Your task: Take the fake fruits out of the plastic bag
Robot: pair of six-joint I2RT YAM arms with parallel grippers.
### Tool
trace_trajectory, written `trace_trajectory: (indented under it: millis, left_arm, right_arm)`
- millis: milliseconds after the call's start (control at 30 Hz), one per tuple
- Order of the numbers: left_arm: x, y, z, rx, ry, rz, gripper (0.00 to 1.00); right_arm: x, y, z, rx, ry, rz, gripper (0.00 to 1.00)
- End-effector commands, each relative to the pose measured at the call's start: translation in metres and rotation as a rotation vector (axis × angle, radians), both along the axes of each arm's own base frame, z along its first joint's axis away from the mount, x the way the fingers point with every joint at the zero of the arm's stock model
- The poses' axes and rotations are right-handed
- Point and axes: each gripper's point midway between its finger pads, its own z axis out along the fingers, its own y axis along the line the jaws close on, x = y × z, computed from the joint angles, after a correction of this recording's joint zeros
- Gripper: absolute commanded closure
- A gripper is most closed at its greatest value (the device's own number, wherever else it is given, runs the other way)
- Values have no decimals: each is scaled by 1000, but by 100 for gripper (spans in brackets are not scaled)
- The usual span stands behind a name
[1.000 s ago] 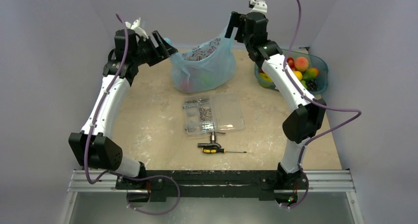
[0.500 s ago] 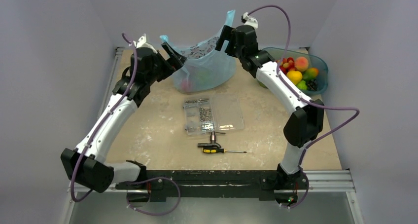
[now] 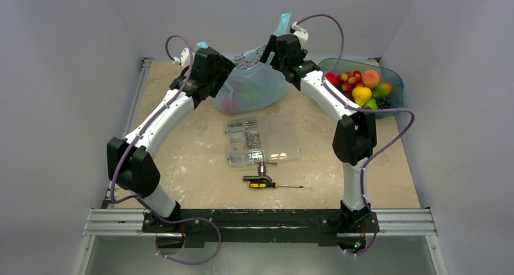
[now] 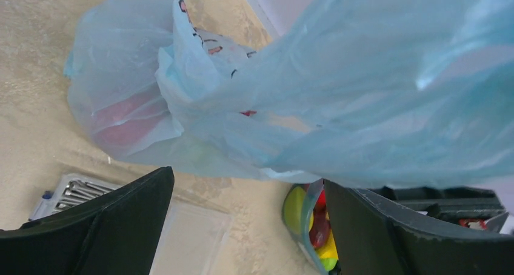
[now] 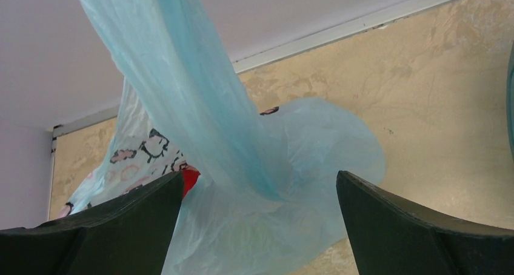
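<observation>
The light blue plastic bag (image 3: 251, 86) slumps at the back of the table, one handle (image 3: 283, 22) sticking up. My left gripper (image 3: 225, 69) is open at the bag's left side, and the film (image 4: 339, 93) rises between its fingers without being pinched. My right gripper (image 3: 268, 52) is open at the bag's upper right, with the bag's handle (image 5: 200, 105) rising between its wide fingers. Fake fruits show through the film: a red one (image 4: 124, 120), a faint green one (image 3: 248, 96) and a red patch (image 5: 190, 178) beside my right gripper's left finger.
A teal see-through tub (image 3: 393, 81) with several bright fruits stands at the back right, its edge (image 4: 312, 217) also in the left wrist view. A clear screw box (image 3: 262, 140) and a screwdriver (image 3: 267, 183) lie mid-table. Walls close in behind and at both sides.
My left arm swung right to the bag and its jaws opened wide. My right arm dropped and shifted left, and the bag stayed about as it was.
</observation>
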Motion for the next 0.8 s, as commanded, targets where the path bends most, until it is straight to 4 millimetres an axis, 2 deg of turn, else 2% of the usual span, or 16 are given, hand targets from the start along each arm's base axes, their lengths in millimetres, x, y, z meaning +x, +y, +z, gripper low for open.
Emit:
trace_trajectory:
  millis: [0,133,233,300,333,367,433,500,533,633,667,767]
  left_arm:
    - [16,15,20,-40,-54,171,9]
    - [24,20,12,-1,-33,212,10]
    - [29,19,2,6,-11,222,18]
    - [30,18,-4,9,2,217,28]
    - [30,17,-7,9,6,216,35]
    - [29,18,-10,10,8,213,46]
    - [33,18,-9,1,-23,197,68]
    - [40,17,-5,-30,-67,158,90]
    - [44,18,-4,-44,-85,132,97]
    - [62,14,19,-117,-209,32,100]
    - [70,9,34,-157,-278,-19,100]
    - [84,4,81,-289,-468,-154,100]
  right_arm:
    - [14,-8,41,5,-103,-58,1]
    - [17,-12,35,-2,-92,-88,1]
    - [18,-9,32,22,-82,-90,1]
    - [18,-10,30,33,-82,-103,2]
    - [18,-9,31,41,-90,-100,6]
    - [18,-9,30,48,-93,-98,10]
    - [16,-6,30,85,-97,-86,22]
    - [16,-4,27,147,-97,-64,43]
    - [17,-2,28,194,-102,-40,55]
    - [21,0,37,376,-136,54,96]
    - [22,1,42,439,-160,100,100]
    - [29,-5,73,612,-268,226,100]
